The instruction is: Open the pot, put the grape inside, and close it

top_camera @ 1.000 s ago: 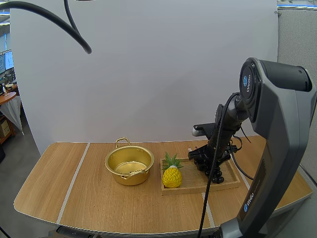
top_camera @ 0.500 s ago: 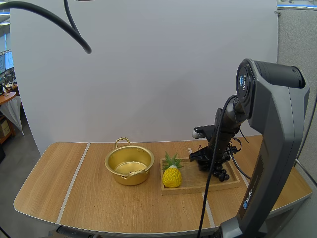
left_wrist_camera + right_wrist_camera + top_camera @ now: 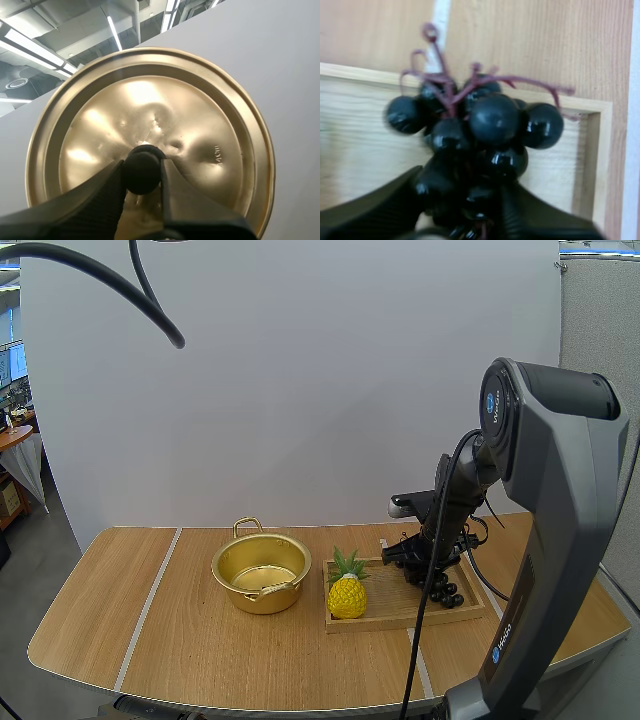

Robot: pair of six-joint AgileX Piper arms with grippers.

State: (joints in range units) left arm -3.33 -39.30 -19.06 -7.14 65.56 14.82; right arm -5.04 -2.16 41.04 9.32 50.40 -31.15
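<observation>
Your right gripper is closing on the bunch of grapes in the wooden tray. Your left gripper pinches the lid by its knob, held away so the pot stands open for them.

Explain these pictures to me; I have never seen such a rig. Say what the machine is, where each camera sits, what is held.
This is a robot with two arms, each ending in a two-finger gripper. One camera looks down from behind over the table; two ride on the wrists. On the table: an open gold pot and a wooden tray with a pineapple. The left gripper holds the lid by its knob. The right gripper is closing on dark grapes in the tray.
</observation>
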